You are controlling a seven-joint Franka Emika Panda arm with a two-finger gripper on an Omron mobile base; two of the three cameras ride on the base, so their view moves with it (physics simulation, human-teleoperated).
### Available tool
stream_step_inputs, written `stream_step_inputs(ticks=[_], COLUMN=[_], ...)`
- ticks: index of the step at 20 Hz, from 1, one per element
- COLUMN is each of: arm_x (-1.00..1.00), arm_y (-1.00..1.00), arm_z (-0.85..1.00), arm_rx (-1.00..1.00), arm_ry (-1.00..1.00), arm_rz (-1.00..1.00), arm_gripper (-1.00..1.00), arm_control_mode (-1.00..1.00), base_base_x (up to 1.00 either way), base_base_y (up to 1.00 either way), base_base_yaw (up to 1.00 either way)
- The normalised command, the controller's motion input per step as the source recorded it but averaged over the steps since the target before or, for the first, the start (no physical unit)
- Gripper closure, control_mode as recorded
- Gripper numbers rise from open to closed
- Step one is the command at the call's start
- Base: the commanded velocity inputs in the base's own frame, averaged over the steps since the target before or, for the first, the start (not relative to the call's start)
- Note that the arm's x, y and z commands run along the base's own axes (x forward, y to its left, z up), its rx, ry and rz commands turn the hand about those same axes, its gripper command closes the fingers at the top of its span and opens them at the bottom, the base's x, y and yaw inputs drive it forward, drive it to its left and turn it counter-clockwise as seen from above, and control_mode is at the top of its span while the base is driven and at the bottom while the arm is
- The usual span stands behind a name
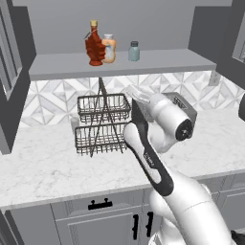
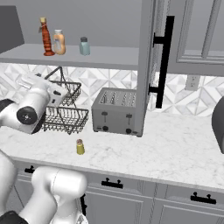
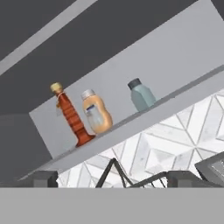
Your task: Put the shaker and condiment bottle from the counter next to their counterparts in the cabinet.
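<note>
The dark red condiment bottle (image 1: 94,44) (image 2: 46,37) (image 3: 70,116) stands upright on the cabinet shelf (image 1: 162,61) (image 2: 111,54) (image 3: 175,98), close beside the orange bottle (image 1: 109,48) (image 2: 59,42) (image 3: 96,112). The pale teal-grey shaker (image 1: 134,51) (image 2: 84,46) (image 3: 141,95) stands a little further right. The yellow-green shaker (image 2: 80,147) stands on the counter in front of the toaster. My gripper (image 3: 113,179) is open and holds nothing. It hangs below the shelf above the wire basket, looking up at the bottles. Its dark fingertips (image 3: 43,178) stand wide apart.
A two-tier wire basket (image 1: 103,125) (image 2: 65,111) stands on the marble counter (image 1: 43,167) under the shelf. A toaster (image 2: 116,111) sits to its right. The open cabinet door with a black handle (image 2: 164,61) hangs right of the shelf. Drawers with black handles (image 1: 100,205) line the front.
</note>
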Motion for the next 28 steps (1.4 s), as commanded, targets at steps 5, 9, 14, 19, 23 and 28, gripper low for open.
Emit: stream_step_inputs(ticks=[5, 9, 14, 19, 23, 28], arm_x=[-0.17, -0.16, -0.24, -0.07, -0.04, 0.00], arm_y=[-0.09, -0.04, -0.03, -0.15, -0.25, -0.17], arm_z=[-0.54, -0.64, -0.76, -0.68, -0.74, -0.59], arm_rx=[0.00, 0.00, 0.00, 0.00, 0.00, 0.00], arm_ry=[0.14, 0.16, 0.15, 0.05, 0.05, 0.08], arm_rz=[-0.30, -0.33, -0.26, -0.26, -0.28, -0.25], arm_gripper=[-1.00, -1.00, -1.00, -1.00, -1.00, -1.00], arm_control_mode=[-1.00, -1.00, -1.00, -1.00, -1.00, -1.00], base_base_x=[0.00, 0.00, 0.00, 0.00, 0.00, 0.00], base_base_y=[0.00, 0.00, 0.00, 0.00, 0.00, 0.00], base_base_yaw=[0.00, 0.00, 0.00, 0.00, 0.00, 0.00])
